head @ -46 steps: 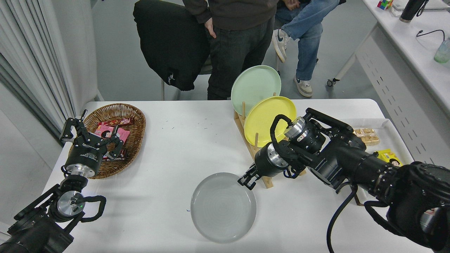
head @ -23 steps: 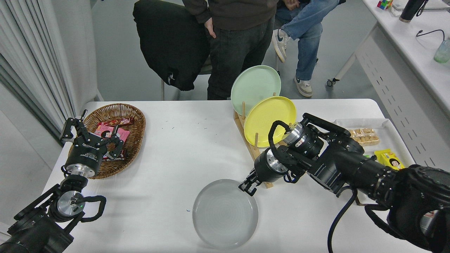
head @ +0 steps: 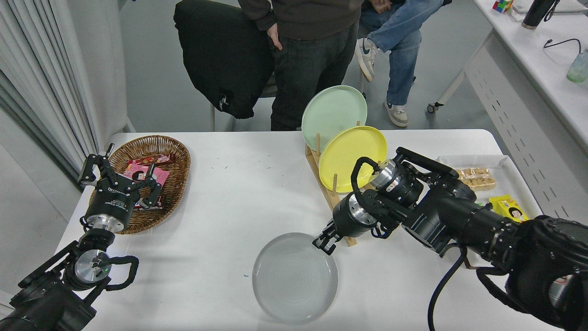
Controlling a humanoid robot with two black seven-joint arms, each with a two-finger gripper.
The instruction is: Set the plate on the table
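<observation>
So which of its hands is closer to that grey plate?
The right hand, at the grey plate's far-right rim. The left hand is far off, over the wicker basket.

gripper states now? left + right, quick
Left gripper: open, empty, parked over the wicker basket.
Right gripper: at the rim of the grey plate; closed on it.

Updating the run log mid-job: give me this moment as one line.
right gripper: at far-right rim of grey plate | plate: flat on table | left gripper: parked by basket, open
</observation>
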